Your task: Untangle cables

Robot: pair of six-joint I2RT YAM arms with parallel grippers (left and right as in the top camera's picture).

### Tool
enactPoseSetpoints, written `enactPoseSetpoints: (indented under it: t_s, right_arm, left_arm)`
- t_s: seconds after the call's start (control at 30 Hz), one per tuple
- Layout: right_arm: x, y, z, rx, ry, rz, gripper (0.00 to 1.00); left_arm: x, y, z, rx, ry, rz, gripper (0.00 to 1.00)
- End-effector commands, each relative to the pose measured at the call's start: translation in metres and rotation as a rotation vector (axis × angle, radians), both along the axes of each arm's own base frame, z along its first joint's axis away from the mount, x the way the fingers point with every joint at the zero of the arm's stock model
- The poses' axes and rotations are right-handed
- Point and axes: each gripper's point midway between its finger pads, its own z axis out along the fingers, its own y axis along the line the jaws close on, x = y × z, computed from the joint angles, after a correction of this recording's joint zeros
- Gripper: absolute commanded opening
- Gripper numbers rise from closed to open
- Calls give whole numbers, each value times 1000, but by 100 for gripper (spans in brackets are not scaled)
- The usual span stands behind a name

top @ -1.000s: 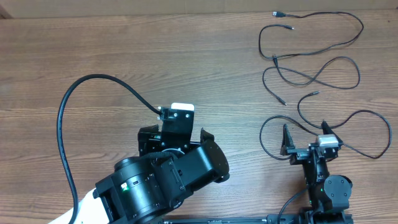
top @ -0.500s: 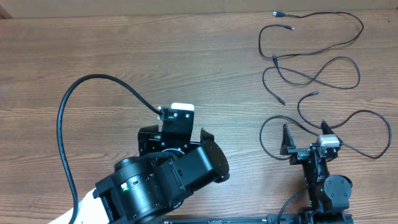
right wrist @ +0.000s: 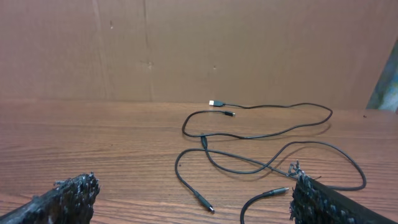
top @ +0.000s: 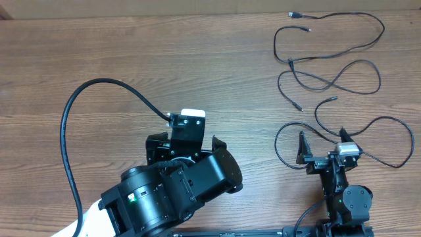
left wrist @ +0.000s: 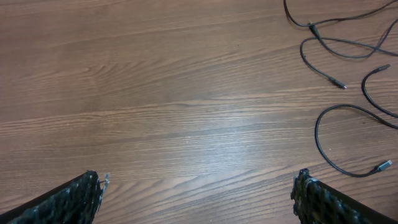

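Note:
Several thin black cables lie as loose strands on the right of the wooden table. One long cable [top: 368, 26] loops along the far edge, a second cable [top: 342, 78] crosses it, and a third cable [top: 395, 138] curls around my right gripper [top: 322, 139]. That gripper is open and empty, well above the table; in the right wrist view [right wrist: 193, 190] a plug end [right wrist: 205, 204] lies between its fingers and a strand [right wrist: 336, 152] runs past the right fingertip [right wrist: 308, 190]. My left gripper [top: 185, 141] is open and empty over bare wood [left wrist: 198, 190], with the cables [left wrist: 348, 50] off to its right.
The left arm's thick black cable [top: 66, 125] arches over the table's left half. A brown cardboard wall [right wrist: 199, 50] stands behind the far table edge. Bare wood [top: 131, 46] stretches across the left and middle.

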Motion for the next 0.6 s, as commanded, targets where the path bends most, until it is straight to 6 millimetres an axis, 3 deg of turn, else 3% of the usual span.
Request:
enactPoseSetpoints:
  t_s: [0.0,0.57]
  right_arm:
    - [0,0,-1,6,-5,0,100]
    - [0,0,-1,6,-5,0,100]
  left_arm:
    - [3,1,0,4,-12,21,100]
    - [1,1,-2,5,0,16,100]
